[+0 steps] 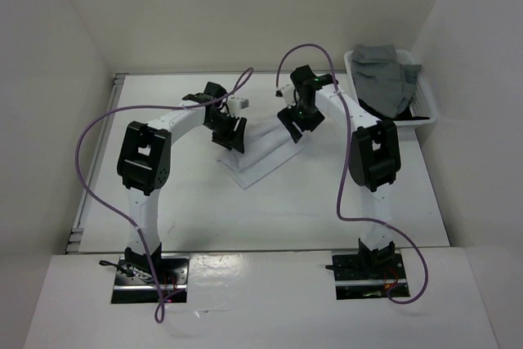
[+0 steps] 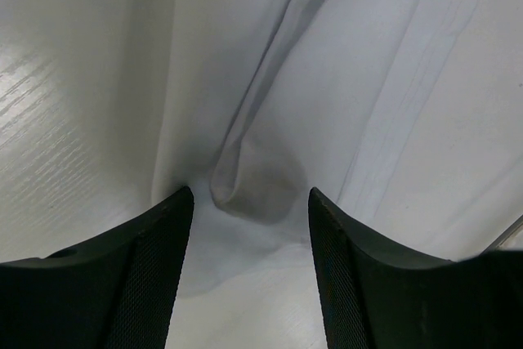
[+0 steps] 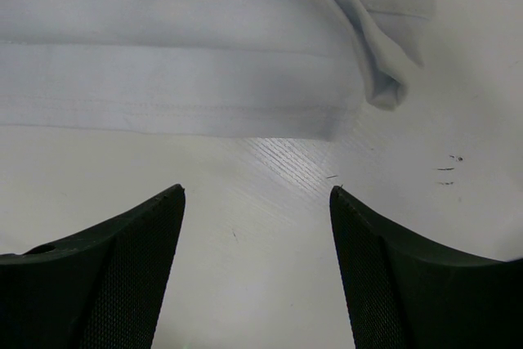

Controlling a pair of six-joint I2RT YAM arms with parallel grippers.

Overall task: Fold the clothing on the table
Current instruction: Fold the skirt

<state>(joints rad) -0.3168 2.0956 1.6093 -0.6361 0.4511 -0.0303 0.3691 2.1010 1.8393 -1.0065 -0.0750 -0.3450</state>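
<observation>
Your left fingers [image 1: 231, 135] stand apart over the clothing [image 1: 265, 154], tips low and close to the cloth, with a small raised pucker lying in the gap between them. Nothing is pinched, and whether the tips touch the fabric cannot be told. Your right fingers [image 1: 294, 124] are spread wide and hold nothing. They hover over bare counter [image 1: 204, 210] just beside the garment's stitched hem, where one corner curls into a small open roll. The clothing lies mid-counter between the two arms, partly folded into a slanted strip. You have open counter on the near side and to the left, as far as the thin metal rail [image 1: 94, 161] along the left edge. Walls close in the far side and both flanks. A white basket [image 1: 431, 112] sits in the far right corner, holding a grey garment [image 1: 382, 71] and a black garment [image 1: 391, 110]. The cloth is thin, soft and plain white, with long shallow creases. The counter is matte white with faint grain.
</observation>
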